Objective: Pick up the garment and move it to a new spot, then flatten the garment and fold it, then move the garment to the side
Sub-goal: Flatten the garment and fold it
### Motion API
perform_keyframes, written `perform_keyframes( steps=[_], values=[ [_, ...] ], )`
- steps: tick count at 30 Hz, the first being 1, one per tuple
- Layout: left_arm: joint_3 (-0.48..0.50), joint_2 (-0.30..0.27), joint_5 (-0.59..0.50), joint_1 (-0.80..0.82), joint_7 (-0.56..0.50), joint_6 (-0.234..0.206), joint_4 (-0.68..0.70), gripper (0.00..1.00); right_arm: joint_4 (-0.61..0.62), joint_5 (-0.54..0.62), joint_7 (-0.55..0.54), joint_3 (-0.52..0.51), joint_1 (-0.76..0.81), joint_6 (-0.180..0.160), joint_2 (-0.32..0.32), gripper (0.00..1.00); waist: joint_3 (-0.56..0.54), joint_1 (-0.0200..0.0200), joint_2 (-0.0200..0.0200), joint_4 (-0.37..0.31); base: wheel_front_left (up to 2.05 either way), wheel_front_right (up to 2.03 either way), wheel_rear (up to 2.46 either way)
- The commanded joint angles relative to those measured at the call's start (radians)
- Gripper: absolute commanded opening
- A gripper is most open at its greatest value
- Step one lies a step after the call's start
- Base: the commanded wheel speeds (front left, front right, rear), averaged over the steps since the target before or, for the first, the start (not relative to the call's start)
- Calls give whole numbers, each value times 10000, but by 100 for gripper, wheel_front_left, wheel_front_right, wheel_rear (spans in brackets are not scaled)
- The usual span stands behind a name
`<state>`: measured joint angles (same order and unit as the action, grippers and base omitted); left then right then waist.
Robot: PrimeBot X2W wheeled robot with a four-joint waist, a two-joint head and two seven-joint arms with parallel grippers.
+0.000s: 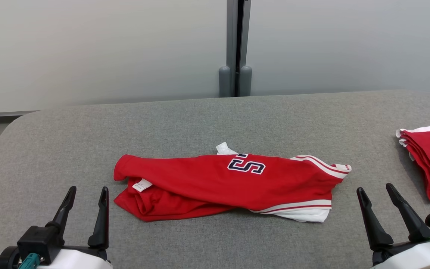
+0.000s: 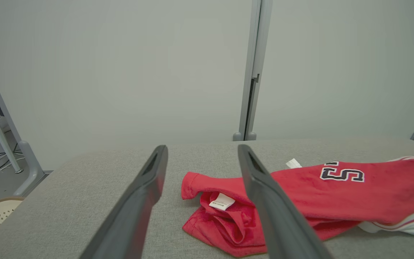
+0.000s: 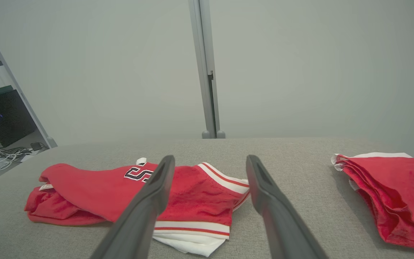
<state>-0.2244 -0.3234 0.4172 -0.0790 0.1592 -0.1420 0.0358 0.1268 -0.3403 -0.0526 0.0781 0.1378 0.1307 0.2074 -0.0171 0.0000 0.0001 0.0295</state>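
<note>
A grey cloth-covered desk (image 1: 200,119) is seen from the robot's head, with pale wall panels behind it. A red garment (image 1: 200,183) lies across the middle of the desk, stretched left to right and loosely bunched rather than flat. Its left end is rolled over on itself, and a small white label (image 1: 141,185) shows there. Its right end carries white striped trim, with a white layer poking out underneath. A navy-and-white character is printed near the middle.

Well apart from it, at the desk's far right edge, sits a neat pile (image 1: 429,160) of folded red cloth, probably finished pieces set aside.

The left jaws rest at the near left and the right jaws at the near right. Both are spread wide and hold nothing, and their dark fingers point away from the robot. Each pair sits just outside one end of the garment, short of touching it. That spacing suits a two-armed pick-up, one arm per end. The garment looks not yet lifted, so the task seems to be at its first step.
</note>
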Motion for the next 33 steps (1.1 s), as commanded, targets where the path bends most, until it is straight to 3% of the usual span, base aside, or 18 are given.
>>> perform_keyframes(
  steps=[1,13,20,33],
  values=[
    [1,-27,-42,-99,8,-39,45,100,16,26,-6,-8,8,1,13,100,1,0,-1,3,0,0,0],
    [-110,-3,-93,-41,-77,-204,164,100,-135,-97,-85,13,23,1,90,100,16,0,-1,94,0,0,0],
    [-272,60,-166,379,-90,-207,260,100,-926,-363,-179,182,76,1,191,100,337,0,-1,279,0,0,0],
    [-691,443,-477,1696,327,-93,48,100,-4485,-1285,409,1529,-1578,1,387,100,1861,0,-1,896,0,0,0]
  ],
)
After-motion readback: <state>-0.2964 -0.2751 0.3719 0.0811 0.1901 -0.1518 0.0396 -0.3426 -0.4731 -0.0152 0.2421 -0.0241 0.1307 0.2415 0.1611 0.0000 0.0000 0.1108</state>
